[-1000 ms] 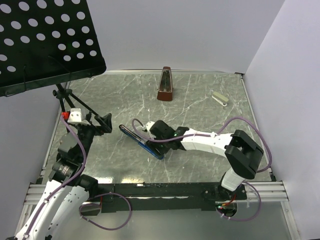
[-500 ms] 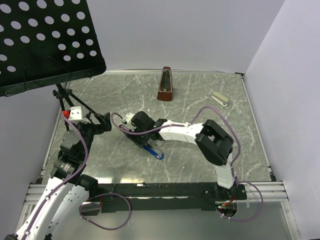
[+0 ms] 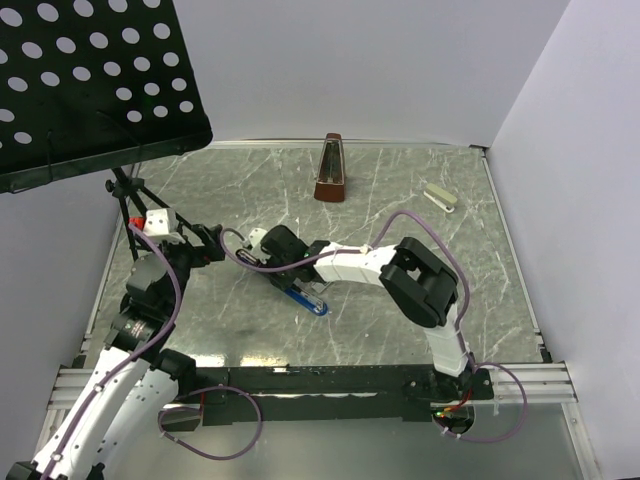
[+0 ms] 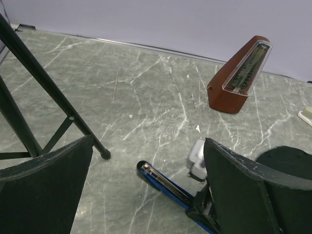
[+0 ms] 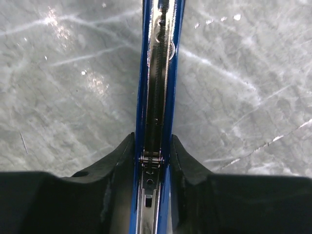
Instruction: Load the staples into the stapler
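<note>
A blue stapler (image 3: 308, 300) lies opened on the marble table (image 3: 374, 234), its silver channel (image 5: 157, 73) facing up. My right gripper (image 3: 284, 268) is shut on the stapler. In the right wrist view the stapler (image 5: 157, 73) runs between the two black fingers of this gripper (image 5: 152, 142), which press on its blue sides. My left gripper (image 3: 205, 243) hovers just left of the stapler's far end. In the left wrist view the left gripper (image 4: 148, 146) stands wide open and holds nothing, with the stapler (image 4: 165, 183) lying beyond it. The staples are out of view.
A brown metronome (image 3: 331, 170) stands at the back centre. A small whitish stapler (image 3: 440, 197) lies at the back right. A black music stand (image 3: 90, 80) overhangs the left side, and its legs (image 4: 53, 97) reach the table close to my left gripper.
My right gripper slid left along the blue stapler and then closed its jaws onto the stapler's sides. The left gripper shifted slightly and stayed open.
</note>
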Action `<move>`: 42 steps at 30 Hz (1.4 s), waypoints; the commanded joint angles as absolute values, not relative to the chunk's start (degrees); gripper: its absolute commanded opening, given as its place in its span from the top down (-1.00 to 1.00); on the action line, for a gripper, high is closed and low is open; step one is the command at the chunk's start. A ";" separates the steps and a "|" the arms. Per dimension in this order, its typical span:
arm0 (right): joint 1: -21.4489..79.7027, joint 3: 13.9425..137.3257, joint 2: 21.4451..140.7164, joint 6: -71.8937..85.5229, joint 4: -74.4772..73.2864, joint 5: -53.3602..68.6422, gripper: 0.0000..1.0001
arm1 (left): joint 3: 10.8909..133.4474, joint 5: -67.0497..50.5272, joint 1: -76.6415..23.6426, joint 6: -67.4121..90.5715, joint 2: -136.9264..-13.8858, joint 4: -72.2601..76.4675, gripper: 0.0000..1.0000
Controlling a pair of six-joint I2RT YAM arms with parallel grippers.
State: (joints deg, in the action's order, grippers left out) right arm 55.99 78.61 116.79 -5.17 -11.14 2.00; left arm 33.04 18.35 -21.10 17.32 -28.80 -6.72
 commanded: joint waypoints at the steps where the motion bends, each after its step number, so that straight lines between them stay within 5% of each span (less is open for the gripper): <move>1: 54.59 72.96 111.81 -3.43 -6.52 3.34 0.97 | 34.10 17.85 -19.87 20.73 -30.40 -6.24 -0.99; 10: 53.09 59.07 101.61 -4.13 7.37 6.76 1.00 | 28.22 8.54 -18.81 39.86 -33.13 -2.12 -0.99; 19: 53.00 52.39 95.98 -5.98 14.75 9.05 1.00 | 13.63 5.01 -18.81 57.47 -36.29 17.47 -0.99; 42: 53.00 49.92 92.81 -5.80 19.69 14.41 1.00 | 5.72 -0.18 -19.60 59.94 -61.43 43.93 -0.94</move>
State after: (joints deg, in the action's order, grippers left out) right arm 53.21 49.45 96.55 -5.65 13.39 12.58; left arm 6.85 0.84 -19.16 58.61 -58.06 34.65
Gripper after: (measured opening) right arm 0.367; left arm 0.993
